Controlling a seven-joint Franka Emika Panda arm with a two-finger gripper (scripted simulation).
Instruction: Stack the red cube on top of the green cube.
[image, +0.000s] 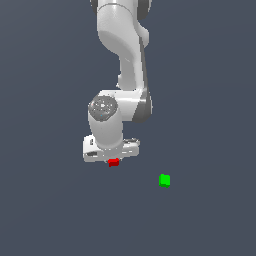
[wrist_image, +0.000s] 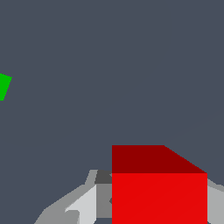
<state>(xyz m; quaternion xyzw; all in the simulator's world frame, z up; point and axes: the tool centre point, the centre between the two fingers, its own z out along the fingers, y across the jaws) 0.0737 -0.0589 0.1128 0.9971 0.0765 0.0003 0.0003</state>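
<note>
Red cube (image: 113, 162) sits directly under the gripper (image: 112, 159) in the exterior view, tucked against the underside of the white hand, with only its lower part showing. Wrist view: the red cube (wrist_image: 159, 192) fills the near field, one grey finger (wrist_image: 83, 205) beside it on one side and a sliver of another at the opposite edge. Fingers bracket the cube; whether the pads actually press on it I cannot tell from either picture.

Green cube (image: 164, 180) lies on the dark floor (image: 210, 100) well apart from the gripper, toward the exterior view's right and nearer the camera. In the wrist view only a corner of the green cube (wrist_image: 3, 86) shows at the frame edge. Whether the red cube rests on the floor or is lifted clear is not resolvable; no shadow or gap is visible.

Risks, judged from this state:
- Contact unconfirmed. If the fingers are loose or hold only a shallow part of the cube, it could slip or rotate during the carry.
- Both cubes are tiny against the hand, so a small lateral error at placement would leave the red cube overhanging and liable to topple.
- Low travel height: the wide hand could sweep the green cube aside on approach.
- The hand hides the cube from outside, and the target is nearly out of the wrist view, so alignment is poorly observed.
</note>
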